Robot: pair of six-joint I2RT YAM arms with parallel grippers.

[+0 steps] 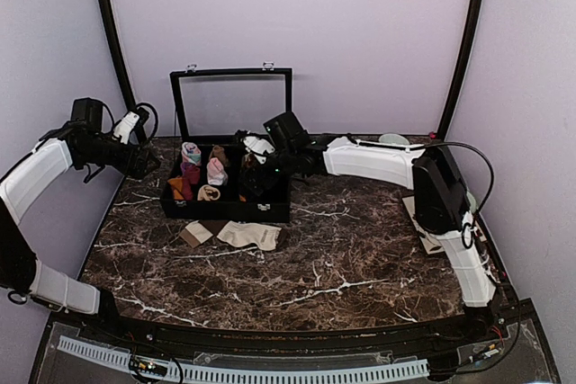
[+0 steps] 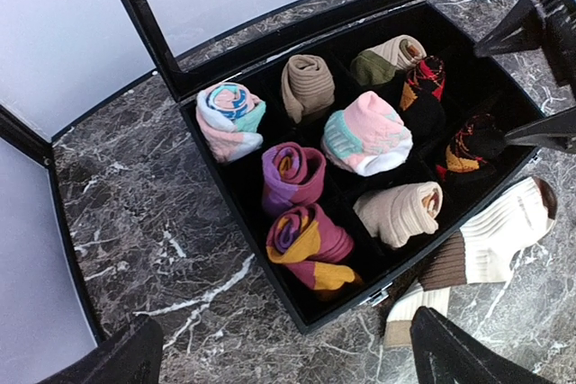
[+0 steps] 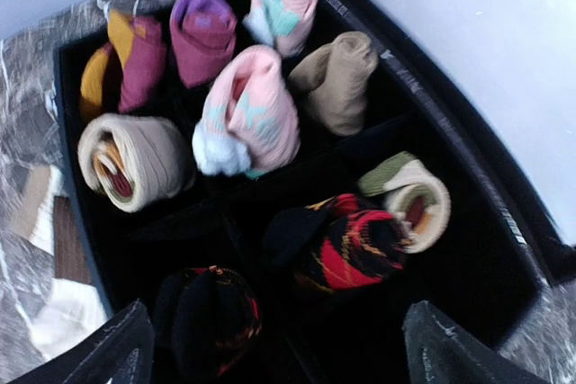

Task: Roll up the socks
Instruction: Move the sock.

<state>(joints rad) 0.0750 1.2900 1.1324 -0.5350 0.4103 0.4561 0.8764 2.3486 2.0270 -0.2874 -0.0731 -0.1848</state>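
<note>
The right tool [image 3: 279, 330] is above the box [image 1: 225, 210], its jaws wide apart and gripping nothing. Below it, two rolled black argyle socks [image 3: 346, 245] sit in separate compartments. The left tool [image 2: 286, 325] is wide open and empty, off the box's left end. The cream socks [image 1: 247, 235] lie flat on the table [image 1: 360, 267], just in front of the box.

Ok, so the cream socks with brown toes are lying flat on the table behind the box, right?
No. The cream socks are lying flat on the table, but in front of the box, on its near side, not behind it. The top view shows this.
</note>
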